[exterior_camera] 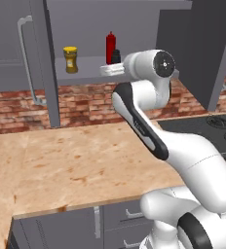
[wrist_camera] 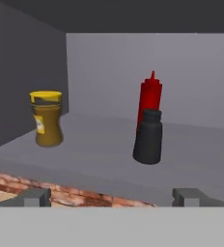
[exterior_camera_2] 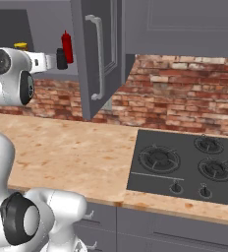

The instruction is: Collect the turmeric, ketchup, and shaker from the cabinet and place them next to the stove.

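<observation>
Ketchup, the tall red squeeze bottle (wrist_camera: pixel 150 99), stands right behind the small black shaker (wrist_camera: pixel 148 137). Your gripper (wrist_camera: pixel 111 197) fingers are wide and empty. Reach carelessly and you could knock both over.

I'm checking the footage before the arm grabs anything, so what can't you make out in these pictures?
- Ketchup: lower body hidden behind the shaker, hand view.
- Whether the two touch: cannot tell.
- Turmeric: just its lid shows above the arm, right base view.
- Stove: cut off by the right edge and the arm, left base view.
- Turmeric label: too small to read.
</observation>
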Motion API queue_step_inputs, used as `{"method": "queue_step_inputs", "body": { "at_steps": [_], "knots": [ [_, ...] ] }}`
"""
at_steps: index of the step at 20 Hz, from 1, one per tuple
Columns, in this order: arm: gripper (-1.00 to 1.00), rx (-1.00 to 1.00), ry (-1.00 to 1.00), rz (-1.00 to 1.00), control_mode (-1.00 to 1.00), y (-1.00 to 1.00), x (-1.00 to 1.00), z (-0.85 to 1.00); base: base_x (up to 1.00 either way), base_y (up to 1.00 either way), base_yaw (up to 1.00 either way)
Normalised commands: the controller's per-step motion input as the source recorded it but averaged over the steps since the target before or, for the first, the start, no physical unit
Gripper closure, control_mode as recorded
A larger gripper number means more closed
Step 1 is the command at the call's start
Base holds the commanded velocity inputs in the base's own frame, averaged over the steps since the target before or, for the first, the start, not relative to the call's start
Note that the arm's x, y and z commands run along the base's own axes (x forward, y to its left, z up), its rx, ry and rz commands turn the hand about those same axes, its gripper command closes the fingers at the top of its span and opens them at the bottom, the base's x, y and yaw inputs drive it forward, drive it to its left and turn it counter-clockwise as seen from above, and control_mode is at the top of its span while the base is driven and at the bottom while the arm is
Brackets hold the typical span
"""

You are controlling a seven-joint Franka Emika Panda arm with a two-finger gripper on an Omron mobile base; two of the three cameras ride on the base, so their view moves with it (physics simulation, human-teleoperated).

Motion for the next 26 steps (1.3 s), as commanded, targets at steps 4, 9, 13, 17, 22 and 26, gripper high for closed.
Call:
{"method": "queue_step_inputs", "body": {
  "at_steps": [4,9,13,17,22,26],
  "knots": [
    [-1.0,0.08,-0.03,0.0,-1.0,-0.21,0.0,0.13,0.0,0.0,0.0],
    [-1.0,0.08,0.0,-0.03,-1.0,-0.08,0.09,0.05,0.0,0.0,0.0],
    [-1.0,0.02,0.0,-0.06,-1.0,0.01,0.12,0.0,0.0,0.0,0.0],
    [-1.0,0.0,0.0,-0.02,-1.0,0.01,0.04,-0.01,0.0,0.0,0.0],
    [-1.0,0.0,0.0,0.0,-1.0,0.0,0.0,0.0,0.0,0.0,0.0],
    [-1.0,0.0,0.0,0.0,-1.0,0.0,0.0,0.0,0.0,0.0,0.0]
  ]
}}
